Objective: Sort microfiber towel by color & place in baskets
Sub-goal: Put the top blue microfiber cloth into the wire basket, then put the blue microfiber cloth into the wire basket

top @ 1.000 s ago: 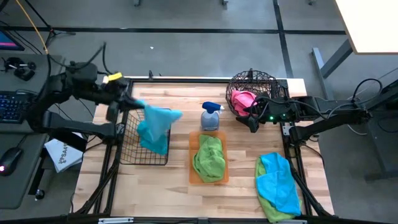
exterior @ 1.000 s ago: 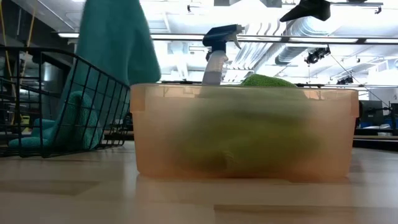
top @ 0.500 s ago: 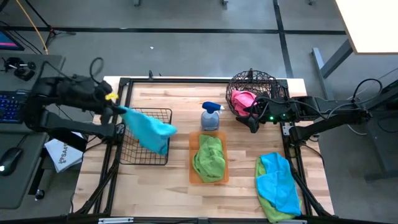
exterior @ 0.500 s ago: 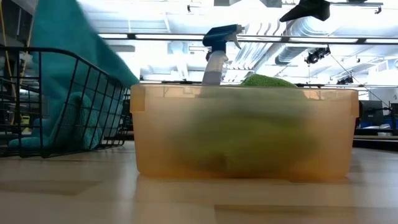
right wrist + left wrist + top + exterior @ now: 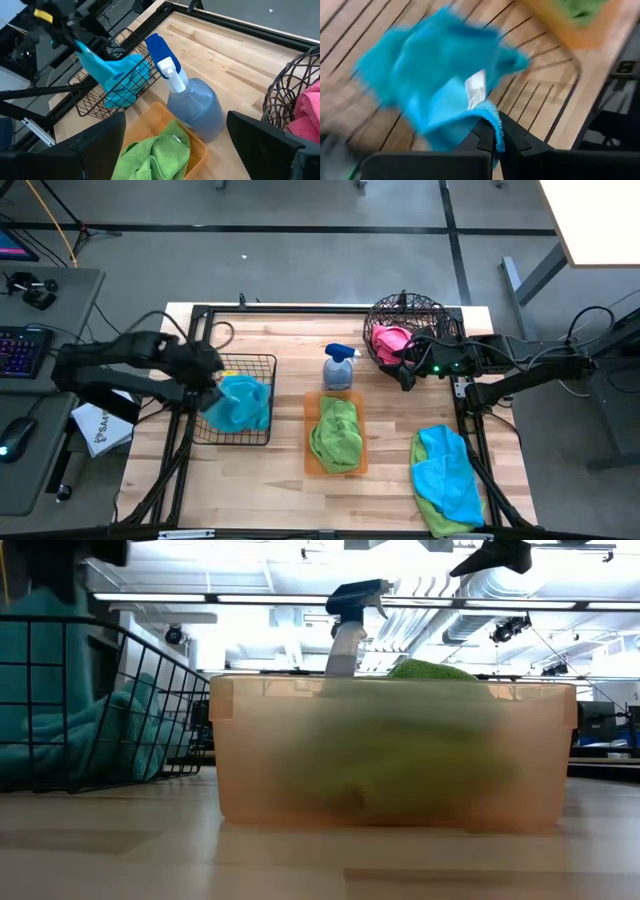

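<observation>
Here, the square black basket [image 5: 236, 404] sits at the table's left, holding the cyan towel [image 5: 240, 402] I grip: my left gripper [image 5: 496, 141] has its jaws pinched shut on its edge. My right gripper [image 5: 403, 372], jaws wide apart, waits empty beside the round basket [image 5: 403, 326].

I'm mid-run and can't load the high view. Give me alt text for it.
The left gripper holds a cyan towel low inside the square black wire basket at table left. A green towel lies in the orange tray, a pink towel in the round wire basket beside the right gripper. A cyan-and-green towel pile remains unsorted.
</observation>
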Tool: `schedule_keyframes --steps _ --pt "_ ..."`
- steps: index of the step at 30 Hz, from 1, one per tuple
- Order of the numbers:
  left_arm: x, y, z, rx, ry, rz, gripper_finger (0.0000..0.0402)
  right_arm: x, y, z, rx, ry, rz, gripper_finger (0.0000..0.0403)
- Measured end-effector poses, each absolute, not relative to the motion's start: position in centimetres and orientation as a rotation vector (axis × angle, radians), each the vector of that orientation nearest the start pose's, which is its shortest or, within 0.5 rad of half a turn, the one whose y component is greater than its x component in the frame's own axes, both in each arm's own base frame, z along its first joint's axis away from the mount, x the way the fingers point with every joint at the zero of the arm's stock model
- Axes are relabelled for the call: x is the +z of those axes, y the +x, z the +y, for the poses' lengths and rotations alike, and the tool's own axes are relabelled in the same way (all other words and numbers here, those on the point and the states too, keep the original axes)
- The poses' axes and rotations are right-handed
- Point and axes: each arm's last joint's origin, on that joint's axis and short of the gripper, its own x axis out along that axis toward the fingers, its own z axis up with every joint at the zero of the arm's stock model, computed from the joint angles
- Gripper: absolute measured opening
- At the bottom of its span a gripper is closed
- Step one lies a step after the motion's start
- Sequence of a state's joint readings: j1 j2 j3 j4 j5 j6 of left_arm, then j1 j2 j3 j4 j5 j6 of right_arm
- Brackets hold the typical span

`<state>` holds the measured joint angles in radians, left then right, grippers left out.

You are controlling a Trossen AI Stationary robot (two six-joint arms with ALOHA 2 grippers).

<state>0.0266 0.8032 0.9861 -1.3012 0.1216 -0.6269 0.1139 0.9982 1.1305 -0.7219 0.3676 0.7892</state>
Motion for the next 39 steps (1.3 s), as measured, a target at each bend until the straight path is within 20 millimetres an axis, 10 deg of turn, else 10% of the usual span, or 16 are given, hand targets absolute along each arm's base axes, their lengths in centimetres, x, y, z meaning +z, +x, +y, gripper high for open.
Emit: schedule_keyframes --steps 15,25,39 --pt "25.3 15.8 -2.8 0.167 -0.394 1.022 0.0007 34.8 21.2 1.6 -0.416 0.638 0.557 0.0344" --pt "24.9 15.7 -4.1 0.070 -0.308 1.081 0.0120 35.2 20.7 2.0 -0.277 0.664 0.604 0.0344" --pt "32.4 17.7 -3.2 0.145 -0.266 0.672 0.0265 34.3 19.8 3.4 -0.093 0.839 0.854 0.0344"
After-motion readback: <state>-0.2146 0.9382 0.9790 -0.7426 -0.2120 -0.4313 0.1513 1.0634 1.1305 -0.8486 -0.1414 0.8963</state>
